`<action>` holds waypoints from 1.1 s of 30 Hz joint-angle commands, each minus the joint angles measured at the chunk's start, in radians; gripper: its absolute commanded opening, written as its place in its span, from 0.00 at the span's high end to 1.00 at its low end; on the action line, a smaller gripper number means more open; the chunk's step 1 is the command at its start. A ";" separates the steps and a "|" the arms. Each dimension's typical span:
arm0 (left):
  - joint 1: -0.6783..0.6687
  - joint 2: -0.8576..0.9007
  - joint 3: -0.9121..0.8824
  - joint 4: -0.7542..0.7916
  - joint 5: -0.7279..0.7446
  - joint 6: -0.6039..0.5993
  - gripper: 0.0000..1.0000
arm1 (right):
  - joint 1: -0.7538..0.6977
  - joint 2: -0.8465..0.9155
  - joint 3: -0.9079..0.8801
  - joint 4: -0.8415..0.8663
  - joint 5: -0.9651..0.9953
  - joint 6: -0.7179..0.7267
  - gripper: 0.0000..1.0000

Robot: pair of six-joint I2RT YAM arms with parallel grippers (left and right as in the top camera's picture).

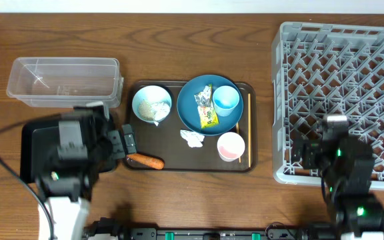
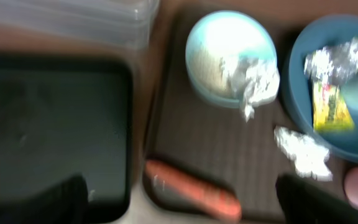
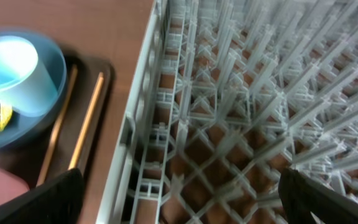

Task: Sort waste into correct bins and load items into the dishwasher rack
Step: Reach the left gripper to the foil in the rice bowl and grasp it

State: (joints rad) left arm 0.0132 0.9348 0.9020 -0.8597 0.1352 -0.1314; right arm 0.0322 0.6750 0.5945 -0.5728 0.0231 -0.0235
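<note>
On the brown serving tray [image 1: 179, 157] sit a white bowl [image 1: 152, 105] with rice scraps, a dark blue plate [image 1: 195, 113] carrying a yellow wrapper [image 1: 207, 107] and light blue cup [image 1: 226, 100], a tissue [image 1: 193, 138], a pinkish cup [image 1: 231, 146], two chopsticks [image 1: 247, 127] and a carrot [image 1: 145, 161]. My left gripper [image 1: 124, 148] hangs open just short of the carrot [image 2: 194, 190], between the black tray [image 2: 55, 124] and the serving tray. Open and holding nothing, my right gripper [image 1: 305, 152] hovers over the near left corner of the grey rack [image 1: 342, 67].
The clear tub [image 1: 65, 80] stands at the back left, beyond the black tray [image 1: 32, 137], which my left arm partly covers. The rack's left wall [image 3: 135, 155] runs close beside the serving tray's right rim.
</note>
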 commanded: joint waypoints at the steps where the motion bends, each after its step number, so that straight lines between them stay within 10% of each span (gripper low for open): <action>1: 0.006 0.092 0.183 -0.139 0.011 -0.005 0.01 | -0.007 0.133 0.146 -0.074 0.000 -0.019 0.01; 9: 0.006 0.138 0.270 -0.235 0.101 -0.005 0.01 | -0.007 0.266 0.287 -0.154 -0.097 -0.014 0.01; 33: -0.210 0.698 0.269 0.242 0.085 -0.100 0.02 | -0.007 0.266 0.286 -0.153 -0.072 -0.015 0.01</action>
State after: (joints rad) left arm -0.1791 1.5913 1.1572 -0.6262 0.2298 -0.2184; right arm 0.0322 0.9417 0.8631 -0.7223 -0.0460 -0.0303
